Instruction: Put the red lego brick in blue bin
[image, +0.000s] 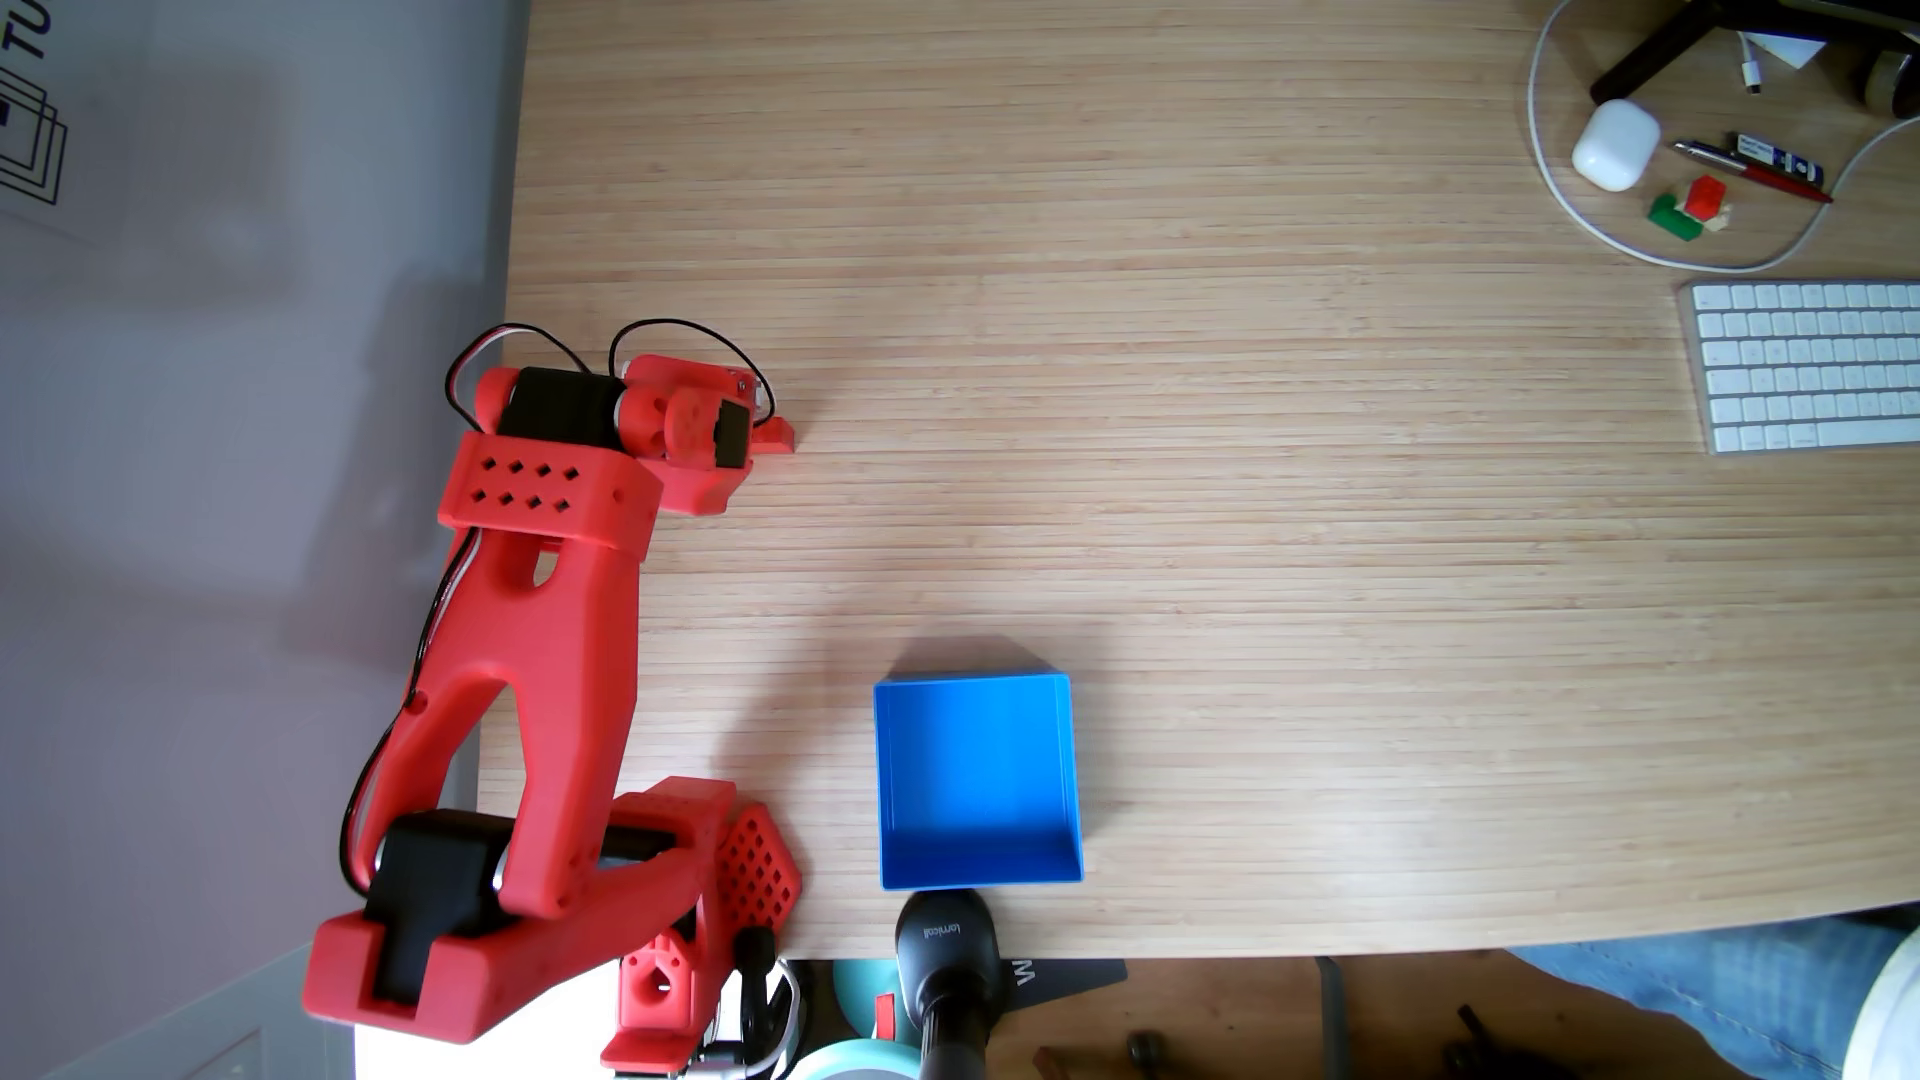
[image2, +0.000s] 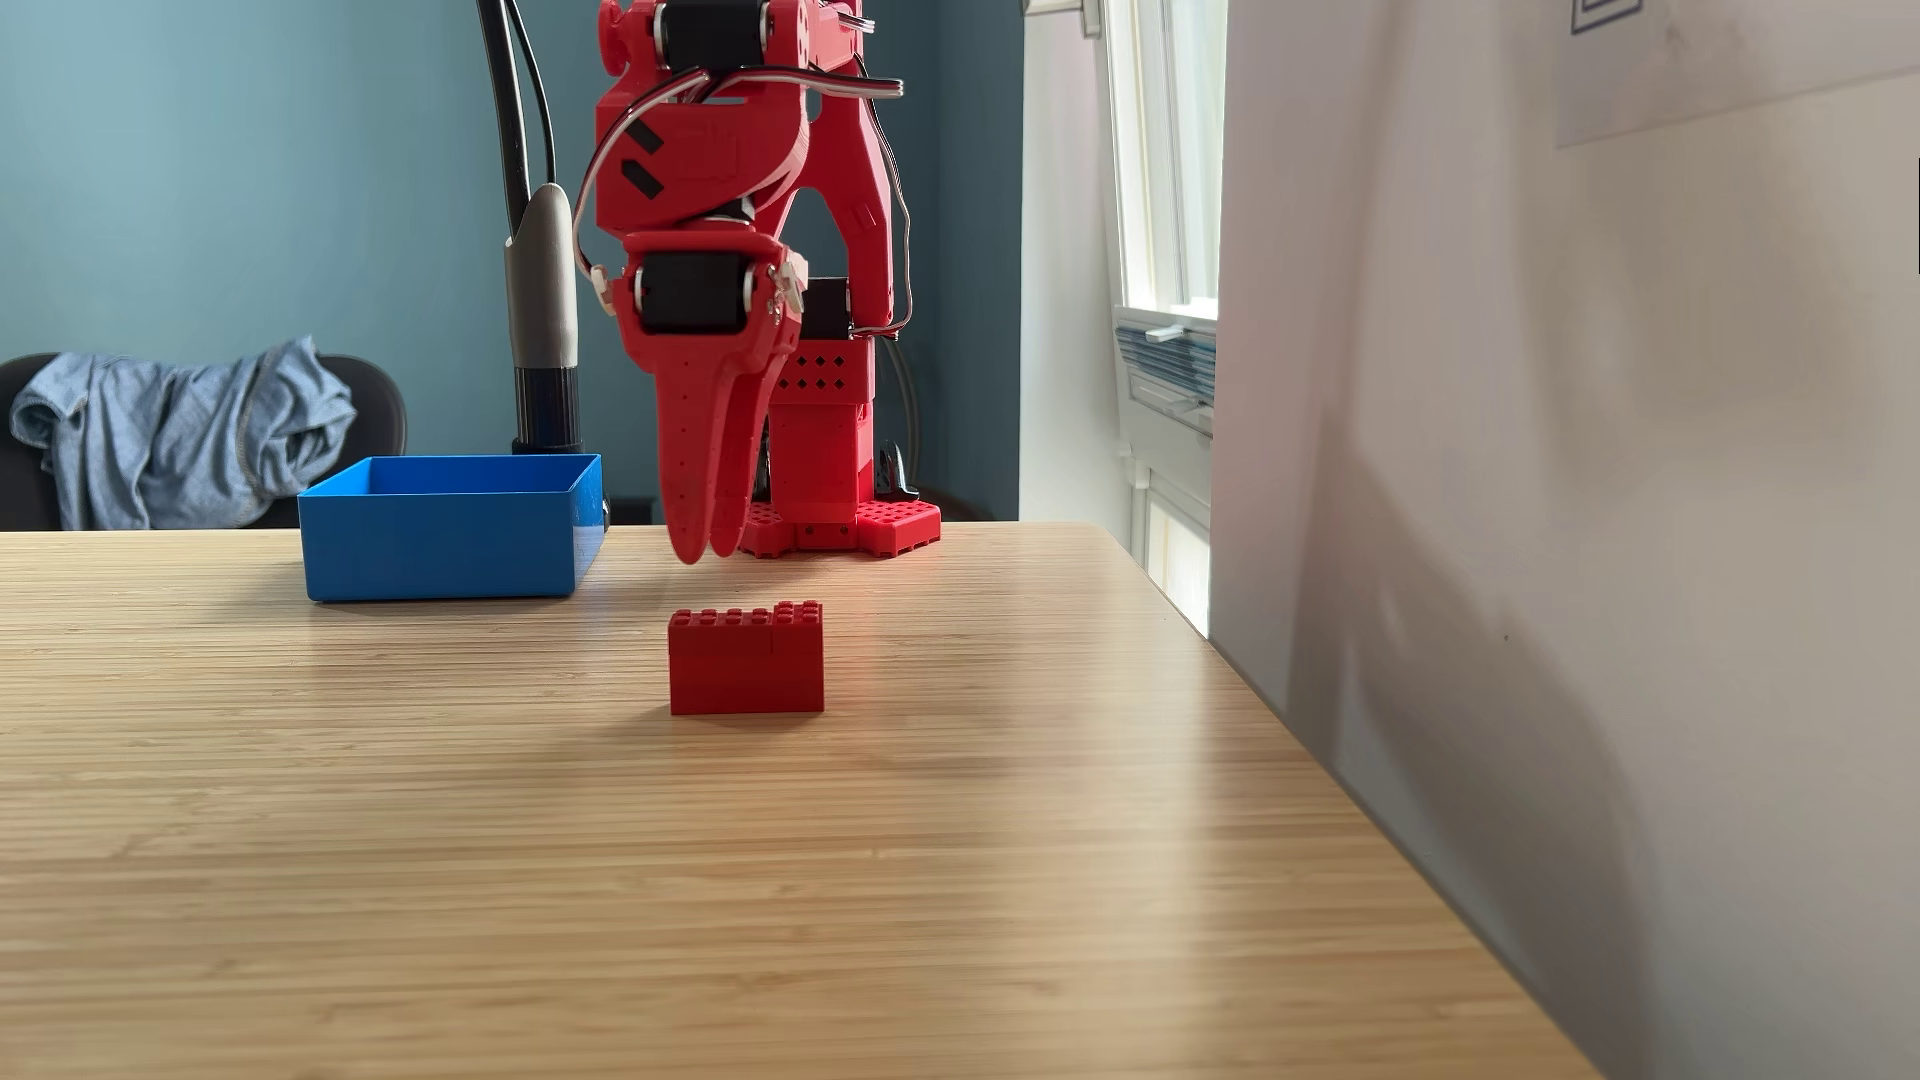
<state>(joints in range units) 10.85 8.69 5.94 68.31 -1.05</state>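
One risk: your gripper (image2: 707, 550) hangs partly open, holding nothing, above and behind the brick (image2: 746, 659) standing on the desk (image2: 935, 831). Descend without opening wider and you topple it, away from the bin (image2: 447, 545).

Daylight entered from the window (image2: 1164, 239) in a fixed view, casting soft shadows beside the blue bin (image2: 447, 530); the near tabletop (image2: 727, 935) was blurred. The overhead-looking fixed view showed fisheye curvature and mild glare

Wooden table (image2: 520, 883), red lego brick (image2: 746, 665), blue bin (image2: 442, 550)
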